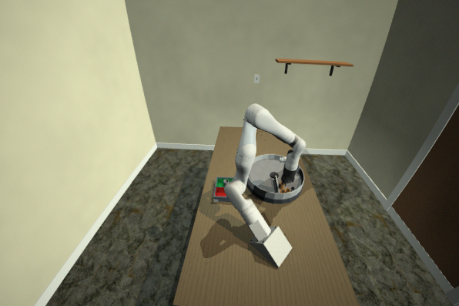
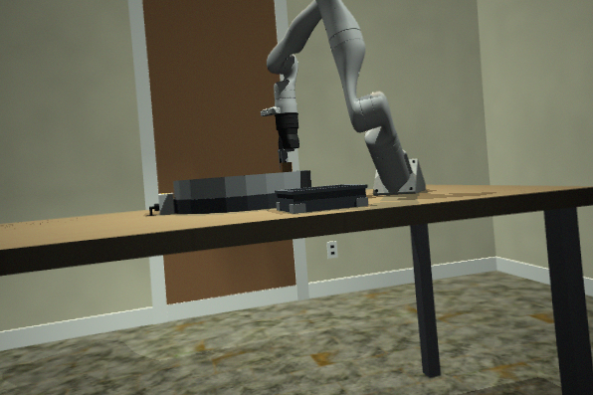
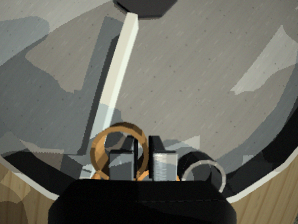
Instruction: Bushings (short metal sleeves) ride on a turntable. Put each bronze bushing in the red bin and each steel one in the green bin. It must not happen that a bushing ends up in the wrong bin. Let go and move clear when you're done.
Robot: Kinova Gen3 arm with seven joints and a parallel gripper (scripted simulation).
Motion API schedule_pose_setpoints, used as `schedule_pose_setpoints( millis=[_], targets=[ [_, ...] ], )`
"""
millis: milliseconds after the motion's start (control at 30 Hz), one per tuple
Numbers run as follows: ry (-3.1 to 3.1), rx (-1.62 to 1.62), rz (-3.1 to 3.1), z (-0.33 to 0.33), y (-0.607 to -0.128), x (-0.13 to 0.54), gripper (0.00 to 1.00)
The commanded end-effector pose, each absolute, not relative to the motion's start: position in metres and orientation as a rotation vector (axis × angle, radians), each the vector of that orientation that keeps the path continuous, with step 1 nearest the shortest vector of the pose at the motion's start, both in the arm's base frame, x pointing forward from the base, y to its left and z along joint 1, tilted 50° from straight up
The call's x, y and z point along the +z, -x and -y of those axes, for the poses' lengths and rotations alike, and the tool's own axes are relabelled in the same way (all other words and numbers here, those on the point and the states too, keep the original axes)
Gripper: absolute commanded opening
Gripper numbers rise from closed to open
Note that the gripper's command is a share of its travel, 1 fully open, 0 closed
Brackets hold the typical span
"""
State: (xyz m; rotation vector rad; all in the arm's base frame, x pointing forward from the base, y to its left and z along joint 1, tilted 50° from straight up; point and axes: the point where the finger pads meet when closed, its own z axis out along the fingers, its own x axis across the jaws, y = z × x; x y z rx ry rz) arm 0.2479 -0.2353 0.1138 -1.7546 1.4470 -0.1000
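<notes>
My gripper (image 3: 143, 150) is shut on the wall of a bronze bushing (image 3: 120, 149), held a little above the near rim of the round grey turntable (image 1: 274, 177). It also shows in the side view (image 2: 286, 166), just above the turntable's wall (image 2: 239, 190). A steel bushing (image 3: 202, 175) lies on the turntable just right of my fingers. More bronze bushings (image 1: 286, 189) sit at the turntable's front edge. The red bin (image 1: 220, 192) and green bin (image 1: 222, 182) stand side by side to the left of the turntable, partly hidden by the arm.
The arm's base (image 1: 274, 246) stands on the table in front. The bins appear as a low dark tray (image 2: 320, 196) in the side view.
</notes>
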Motion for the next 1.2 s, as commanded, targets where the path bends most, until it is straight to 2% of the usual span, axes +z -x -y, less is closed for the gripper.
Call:
schedule_pose_setpoints(
  millis=[0,1167],
  targets=[
    [1.754,-0.102,-1.449,0.237,-0.2467,0.115,0.0],
    [1.754,-0.102,-1.449,0.2418,-0.2418,0.1208,0.0]
  ],
)
